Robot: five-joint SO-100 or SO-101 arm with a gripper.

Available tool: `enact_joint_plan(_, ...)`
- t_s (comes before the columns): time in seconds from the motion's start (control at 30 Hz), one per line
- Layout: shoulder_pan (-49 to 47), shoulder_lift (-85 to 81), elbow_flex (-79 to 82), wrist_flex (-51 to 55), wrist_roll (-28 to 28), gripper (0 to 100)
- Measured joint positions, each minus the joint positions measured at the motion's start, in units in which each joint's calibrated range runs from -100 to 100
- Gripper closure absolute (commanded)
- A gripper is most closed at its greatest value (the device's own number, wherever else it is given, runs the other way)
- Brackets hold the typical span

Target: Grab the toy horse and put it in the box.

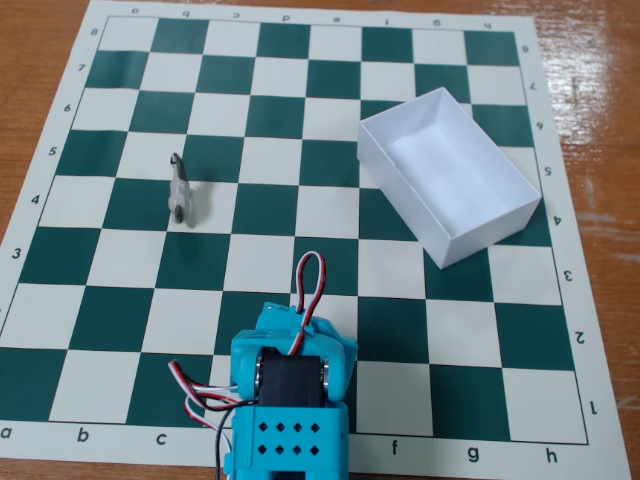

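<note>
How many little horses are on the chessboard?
1. The toy horse stands on the left part of the chessboard, away from the white box, whose visible inside looks empty.

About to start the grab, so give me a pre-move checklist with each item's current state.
1. Toy horse in plain sight on the chessboard, left of centre: ok.
2. Space around the horse clear of other things: ok.
3. Box open-topped and empty, at the right: ok.
4. Box and horse well apart, nothing between them: ok.
5. Arm at the bottom edge, away from both: ok.
6. End effector open or shut: cannot tell, its fingers are not distinguishable in this fixed view.
</note>
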State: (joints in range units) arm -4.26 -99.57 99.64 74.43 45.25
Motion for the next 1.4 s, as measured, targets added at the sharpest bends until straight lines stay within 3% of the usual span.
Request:
enact_joint_plan(0.43,-0.67,7.83,-3.45,-3.42,0.42,100)
enact_joint_plan(1.07,-12.7,66.72,-53.94,-17.86,0.68,97)
enact_joint_plan(1.13,-14.34,70.21,-56.84,-18.83,0.88,94)
enact_joint_plan(1.23,-16.5,75.06,-60.74,-20.23,0.83,77)
enact_joint_plan(1.4,-18.75,81.11,-64.1,-24.08,0.78,66)
